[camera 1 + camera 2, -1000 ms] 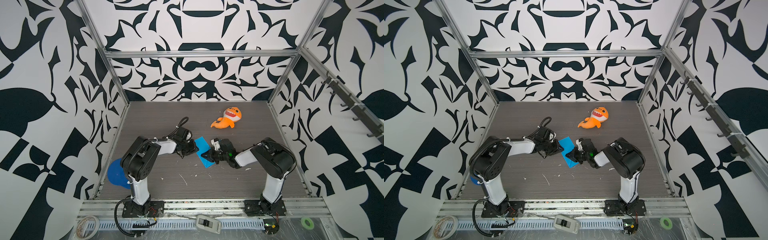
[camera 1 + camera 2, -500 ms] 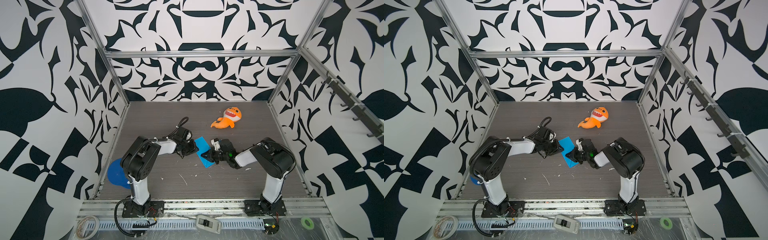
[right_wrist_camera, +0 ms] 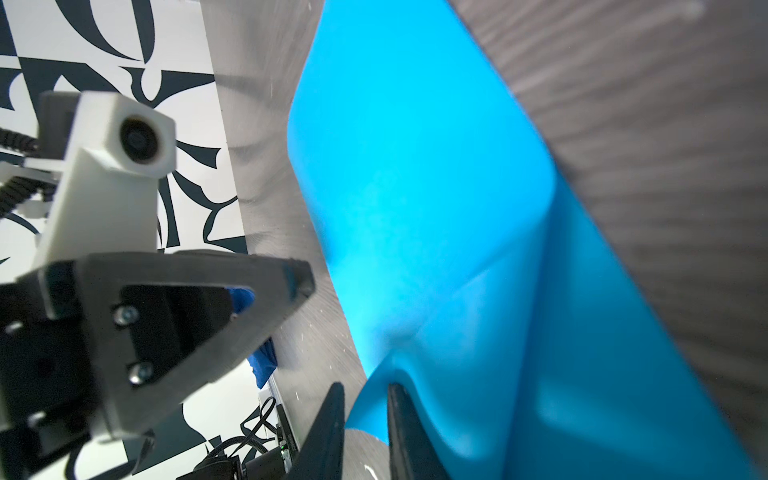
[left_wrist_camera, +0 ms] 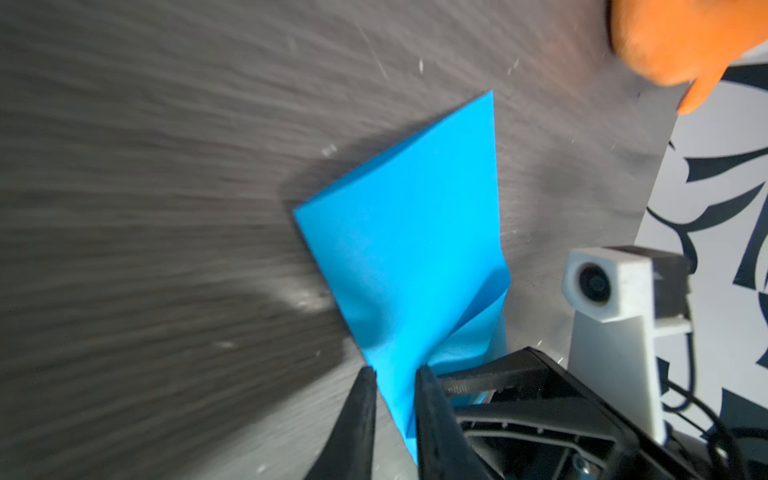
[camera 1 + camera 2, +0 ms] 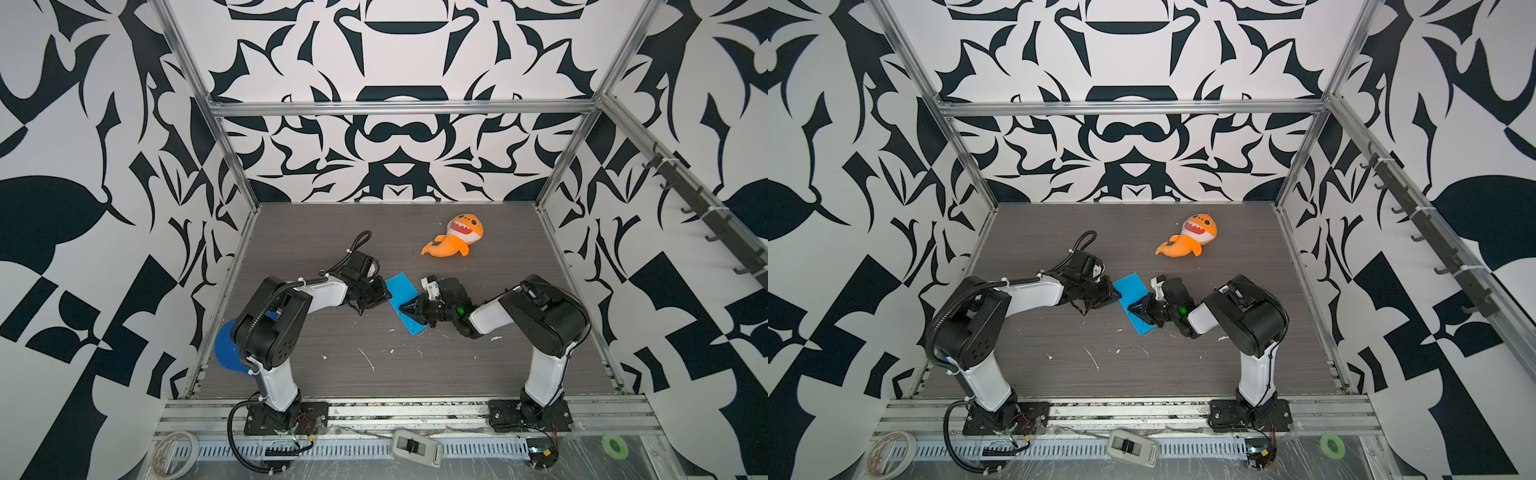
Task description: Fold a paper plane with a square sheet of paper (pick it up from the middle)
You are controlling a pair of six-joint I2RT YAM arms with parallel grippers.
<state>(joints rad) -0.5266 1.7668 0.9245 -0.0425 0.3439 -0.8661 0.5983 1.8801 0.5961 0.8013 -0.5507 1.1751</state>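
The square sheet of paper (image 5: 400,287) (image 5: 1130,290) is bright blue, folded into a long strip, and lies mid-table between both arms. Its near side lifts off the table in a raised flap (image 3: 415,187). My left gripper (image 5: 386,295) (image 5: 1116,296) is at the strip's left edge. In the left wrist view its fingers (image 4: 395,372) stand a little apart, with the paper's edge (image 4: 407,232) in the gap. My right gripper (image 5: 405,309) (image 5: 1133,309) reaches in from the right. Its jaws (image 3: 365,386) are narrowly open astride the raised flap's edge. No finished paper plane shows.
An orange shark plush (image 5: 457,239) (image 5: 1192,239) lies at the back right. A dark blue disc (image 5: 226,349) sits at the left table edge behind the left arm. White scraps dot the table front. A remote (image 5: 415,446) and tape rolls (image 5: 174,446) lie on the front rail.
The right gripper's jaws have parted slightly from shut. Both arms and the paper stay almost where they were.
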